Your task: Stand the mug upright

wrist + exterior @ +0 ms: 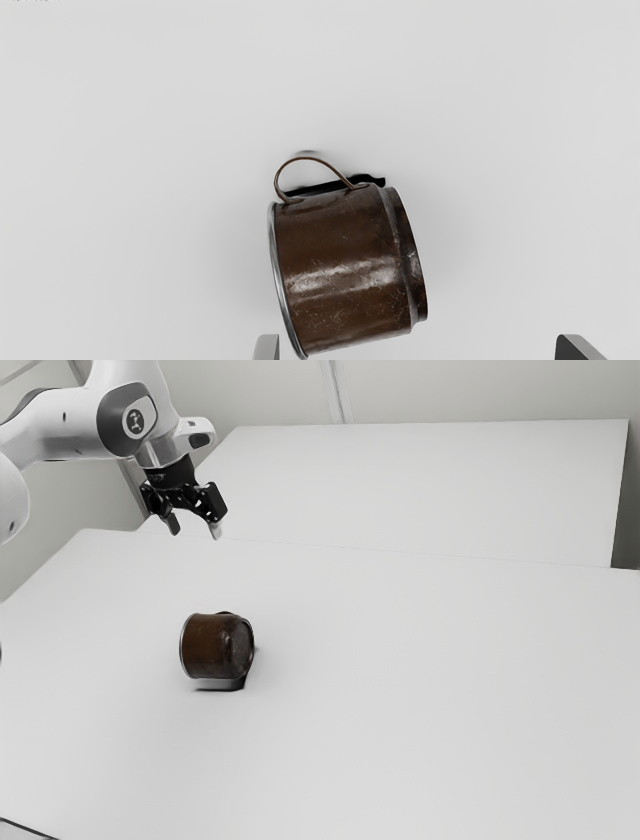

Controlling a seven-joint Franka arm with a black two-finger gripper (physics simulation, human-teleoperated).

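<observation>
mug (217,646) on its side; gripper (195,532) above it, wide open, empty; likely the reach: lower, grip mug, turn it upright

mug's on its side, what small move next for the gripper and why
Probably shift the open gripper to centre over the mug: it hangs above, and in the wrist view the mug lies mostly beyond the fingertips, nearer one.

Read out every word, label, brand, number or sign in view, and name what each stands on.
No text is legible.
Arm: a round emblem on a dark joint cover, too small to read.
Mug: scratches and shine, no lettering on the sides shown.
Wrist view's corner: tiny dark marks, cut off; whether writing, or on what, I can't tell.
</observation>
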